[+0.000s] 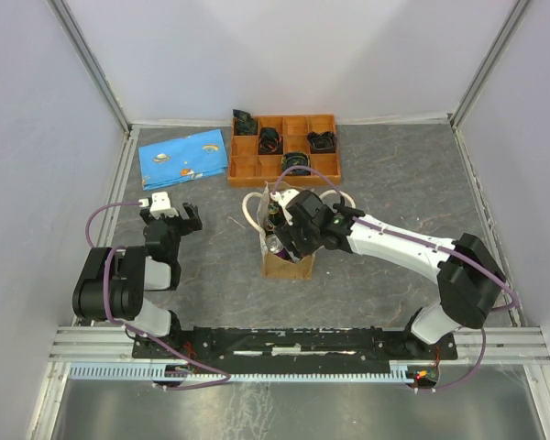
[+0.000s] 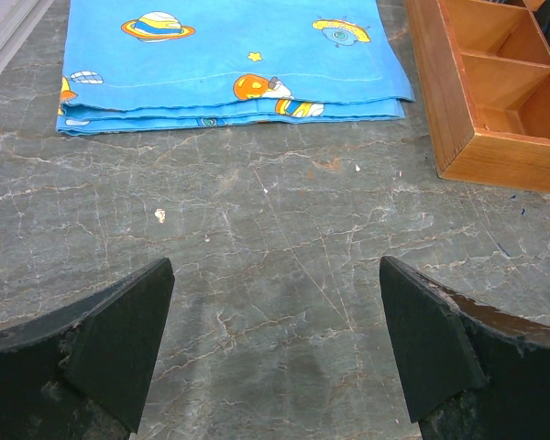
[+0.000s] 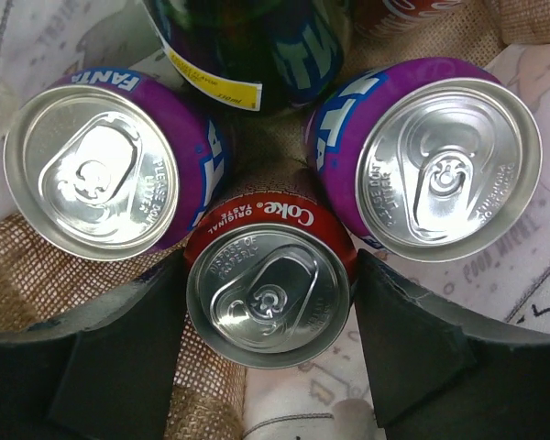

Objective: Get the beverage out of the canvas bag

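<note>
The tan canvas bag (image 1: 288, 263) stands upright at the table's middle, its cream rope handles (image 1: 252, 210) splayed out. My right gripper (image 1: 290, 229) reaches down into its mouth. In the right wrist view the gripper (image 3: 269, 284) has its jaws against both sides of a red Coke can (image 3: 268, 298). Two purple Fanta cans (image 3: 92, 170) (image 3: 449, 165) and a dark green bottle stand close around it on the burlap lining (image 3: 27, 266). My left gripper (image 1: 170, 216) (image 2: 275, 302) is open and empty over bare table, left of the bag.
An orange-brown wooden compartment tray (image 1: 247, 168) (image 2: 458, 137) with dark items sits behind the bag. A folded blue space-print cloth (image 1: 183, 158) (image 2: 229, 55) lies at the back left. Walls enclose the table on three sides.
</note>
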Action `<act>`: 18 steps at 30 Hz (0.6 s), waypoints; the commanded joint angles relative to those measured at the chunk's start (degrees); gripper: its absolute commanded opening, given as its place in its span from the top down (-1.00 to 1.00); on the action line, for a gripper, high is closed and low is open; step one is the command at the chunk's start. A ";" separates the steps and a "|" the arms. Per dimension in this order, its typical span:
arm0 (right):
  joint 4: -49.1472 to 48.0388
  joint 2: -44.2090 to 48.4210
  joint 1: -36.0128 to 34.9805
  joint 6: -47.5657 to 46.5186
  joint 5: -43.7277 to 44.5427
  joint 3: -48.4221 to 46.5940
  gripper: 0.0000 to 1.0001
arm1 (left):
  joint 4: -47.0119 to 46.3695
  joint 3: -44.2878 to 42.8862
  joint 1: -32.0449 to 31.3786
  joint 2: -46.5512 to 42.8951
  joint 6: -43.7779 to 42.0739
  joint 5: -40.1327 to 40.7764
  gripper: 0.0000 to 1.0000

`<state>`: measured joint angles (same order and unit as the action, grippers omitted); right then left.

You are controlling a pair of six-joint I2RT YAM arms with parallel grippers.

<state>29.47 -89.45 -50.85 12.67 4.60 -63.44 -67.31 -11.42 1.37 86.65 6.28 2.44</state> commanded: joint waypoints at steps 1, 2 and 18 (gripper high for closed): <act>2.13 -2.23 -0.21 1.93 1.81 0.01 -0.40 | -1.74 -1.19 -0.23 0.28 -3.54 -0.06 -0.99; 2.09 -2.36 -0.21 2.19 1.94 0.17 -0.34 | -1.76 -1.23 -0.24 0.33 -3.48 -0.06 -0.99; -0.49 11.14 -0.21 -1.28 9.73 -0.57 1.00 | -1.71 -1.24 -0.21 0.30 -3.54 -0.06 -0.99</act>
<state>29.50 -87.15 -51.03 13.69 7.29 -62.72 -67.31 -11.42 1.37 86.65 6.26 2.44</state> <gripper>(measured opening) 0.739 0.991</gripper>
